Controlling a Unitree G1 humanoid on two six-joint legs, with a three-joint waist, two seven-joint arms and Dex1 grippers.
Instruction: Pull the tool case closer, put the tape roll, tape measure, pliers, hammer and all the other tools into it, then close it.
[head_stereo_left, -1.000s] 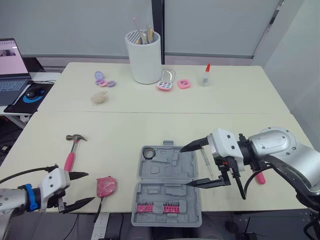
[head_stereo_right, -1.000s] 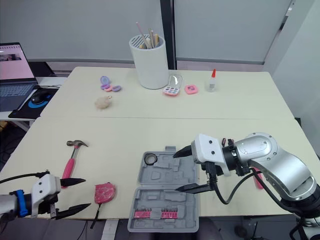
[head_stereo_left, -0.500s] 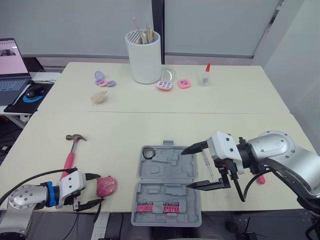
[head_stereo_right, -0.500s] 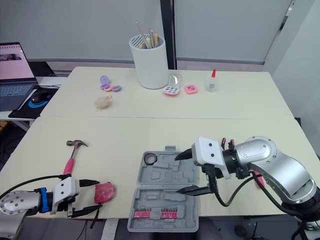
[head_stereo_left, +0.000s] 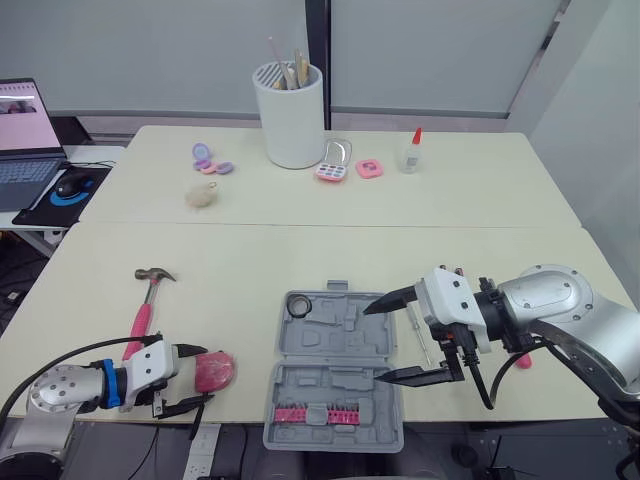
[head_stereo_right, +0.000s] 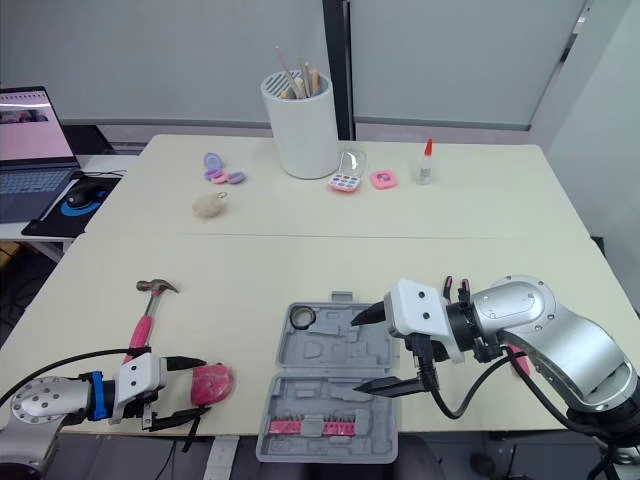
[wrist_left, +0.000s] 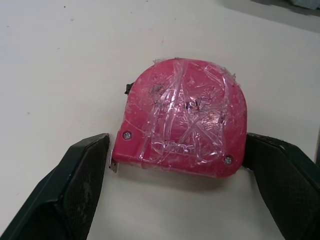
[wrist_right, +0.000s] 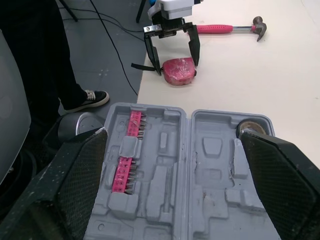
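Note:
The grey tool case (head_stereo_left: 335, 375) lies open near the table's front edge, with a tape roll (head_stereo_left: 298, 305) in one corner pocket and pink bits (wrist_right: 125, 160) in the other half. My right gripper (head_stereo_left: 372, 344) hangs open just above the case's right side. Left of the case lies the red tape measure (wrist_left: 185, 125). My left gripper (head_stereo_left: 203, 375) is open, with one finger on each side of the measure. A pink-handled hammer (head_stereo_left: 145, 300) lies further left. A pink-handled tool (head_stereo_left: 520, 358) lies partly hidden behind my right arm.
At the back stand a white holder (head_stereo_left: 292, 115), a glue bottle (head_stereo_left: 411, 152), pink compacts (head_stereo_left: 332, 165), a purple item (head_stereo_left: 208, 158) and a fluffy ball (head_stereo_left: 202, 195). A laptop (head_stereo_left: 20, 130) sits far left. A person's shoe (wrist_right: 85, 100) shows on the floor beside the table.
My left gripper has moved right along the front edge and now brackets the tape measure. The right gripper has barely moved.

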